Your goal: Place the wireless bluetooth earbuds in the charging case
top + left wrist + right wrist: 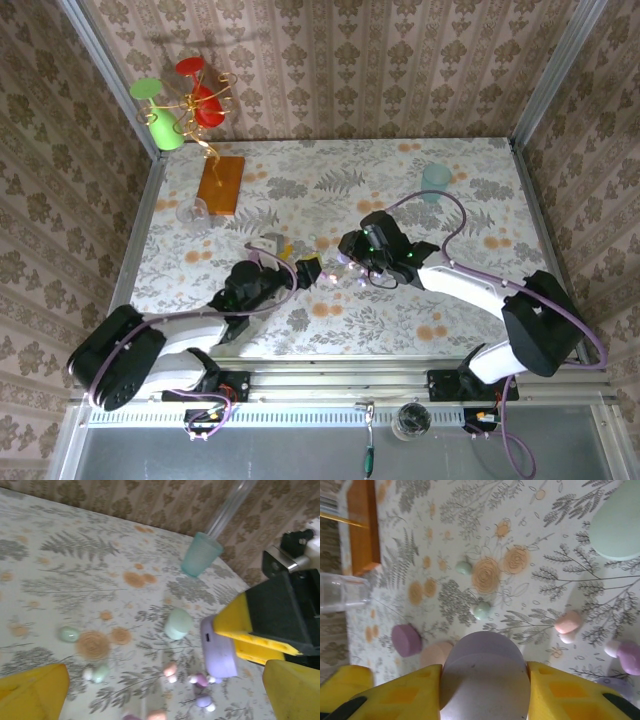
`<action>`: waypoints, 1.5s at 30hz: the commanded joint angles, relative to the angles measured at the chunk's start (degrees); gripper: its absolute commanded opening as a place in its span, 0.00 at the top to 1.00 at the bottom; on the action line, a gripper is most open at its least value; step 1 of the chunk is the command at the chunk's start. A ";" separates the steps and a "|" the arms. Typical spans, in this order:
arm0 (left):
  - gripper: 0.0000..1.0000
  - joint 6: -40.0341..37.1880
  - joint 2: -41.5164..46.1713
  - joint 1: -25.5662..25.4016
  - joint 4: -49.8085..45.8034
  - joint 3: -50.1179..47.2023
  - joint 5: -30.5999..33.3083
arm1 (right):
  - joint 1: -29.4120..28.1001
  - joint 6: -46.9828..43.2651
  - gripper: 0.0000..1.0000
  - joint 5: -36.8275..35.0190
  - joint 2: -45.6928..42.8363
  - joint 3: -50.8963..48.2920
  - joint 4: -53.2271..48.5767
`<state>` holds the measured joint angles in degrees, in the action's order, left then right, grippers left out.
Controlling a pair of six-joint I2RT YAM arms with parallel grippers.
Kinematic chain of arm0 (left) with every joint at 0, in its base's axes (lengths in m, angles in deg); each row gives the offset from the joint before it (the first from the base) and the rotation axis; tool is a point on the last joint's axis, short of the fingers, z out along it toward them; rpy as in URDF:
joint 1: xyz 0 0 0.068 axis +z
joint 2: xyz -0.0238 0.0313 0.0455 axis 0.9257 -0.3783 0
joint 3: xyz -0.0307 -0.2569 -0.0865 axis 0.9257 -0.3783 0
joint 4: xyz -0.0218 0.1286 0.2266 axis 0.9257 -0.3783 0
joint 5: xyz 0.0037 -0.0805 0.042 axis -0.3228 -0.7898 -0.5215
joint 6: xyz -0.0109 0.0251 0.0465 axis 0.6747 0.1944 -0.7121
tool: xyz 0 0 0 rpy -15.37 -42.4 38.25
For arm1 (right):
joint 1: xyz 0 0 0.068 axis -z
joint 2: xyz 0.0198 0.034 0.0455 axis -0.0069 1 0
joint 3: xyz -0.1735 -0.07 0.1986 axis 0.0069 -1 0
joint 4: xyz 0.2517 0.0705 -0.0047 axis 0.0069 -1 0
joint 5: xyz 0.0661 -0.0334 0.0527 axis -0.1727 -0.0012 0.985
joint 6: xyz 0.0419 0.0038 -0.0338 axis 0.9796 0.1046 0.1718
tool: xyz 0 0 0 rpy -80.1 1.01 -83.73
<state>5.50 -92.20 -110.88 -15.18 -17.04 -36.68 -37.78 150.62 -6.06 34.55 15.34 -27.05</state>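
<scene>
Looks like it's barely started: the lilac case [482, 655] is being squeezed by the right gripper [484, 682] over the middle of the table [300, 180]. The left gripper [162, 694] is being held wide open just left of it, and the earbuds [568, 621] are being left loose underneath.

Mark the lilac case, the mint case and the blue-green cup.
lilac case [485, 672]: right wrist view, middle of its rounded shell.
mint case [178, 623]: left wrist view, centre of its body.
blue-green cup [200, 556]: left wrist view, middle of its side wall.
</scene>
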 commanded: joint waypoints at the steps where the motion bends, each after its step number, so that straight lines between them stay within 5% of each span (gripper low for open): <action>1: 0.03 3.33 -7.41 -1.64 16.86 1.30 -3.09 | 0.29 4.84 0.59 2.70 -2.68 -1.78 6.09; 9: 0.04 1.99 -15.28 -4.53 18.11 7.10 -6.22 | 0.47 5.18 0.59 3.51 -6.92 -3.48 6.43; 21: 0.20 2.02 -18.37 -4.31 18.19 9.66 -9.07 | 0.50 4.83 0.61 7.73 -10.92 -5.40 6.38; 34: 0.72 3.58 -18.81 -3.40 18.28 10.59 -13.23 | 0.56 4.53 0.61 8.01 -12.39 -6.03 6.35; 40: 0.79 6.60 -17.15 -1.09 18.19 9.56 -15.86 | 0.85 -0.12 0.31 5.78 -15.53 -6.58 5.65; 45: 0.80 15.38 -15.70 4.22 18.04 9.55 -25.70 | 3.76 -14.68 0.20 10.03 -21.03 -6.58 4.18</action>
<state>14.62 -110.19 -108.94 1.26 -7.35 -54.91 -35.68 146.27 1.70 16.80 9.27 -21.82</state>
